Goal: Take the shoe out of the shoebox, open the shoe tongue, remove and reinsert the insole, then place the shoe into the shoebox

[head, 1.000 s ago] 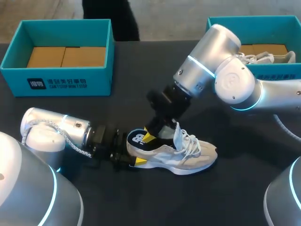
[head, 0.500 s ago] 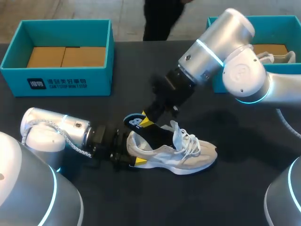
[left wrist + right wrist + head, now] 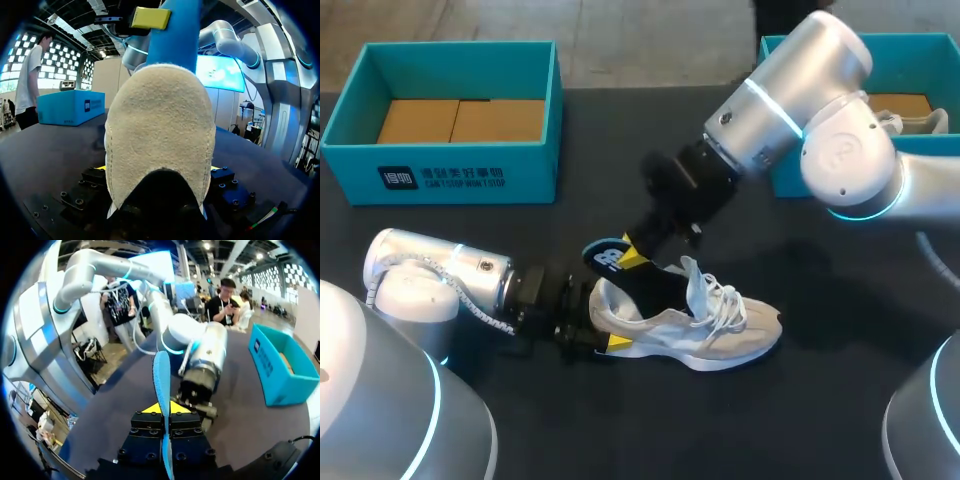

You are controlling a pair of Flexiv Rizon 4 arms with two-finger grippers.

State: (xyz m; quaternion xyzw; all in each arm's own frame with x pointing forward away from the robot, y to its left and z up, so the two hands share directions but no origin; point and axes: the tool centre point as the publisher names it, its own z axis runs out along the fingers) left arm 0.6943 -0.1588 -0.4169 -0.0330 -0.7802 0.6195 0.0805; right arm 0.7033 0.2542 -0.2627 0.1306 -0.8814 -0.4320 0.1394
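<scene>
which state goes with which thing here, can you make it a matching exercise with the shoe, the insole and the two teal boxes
Things:
1 shoe
2 insole
3 left shoebox
4 right shoebox

States:
A brown cardboard inside
B on the table, heel held by the left jaws
C another pale shoe inside
D blue, partly out of the shoe, pinched in the right jaws

Pairs: 1-B, 2-D, 3-A, 4-C
</scene>
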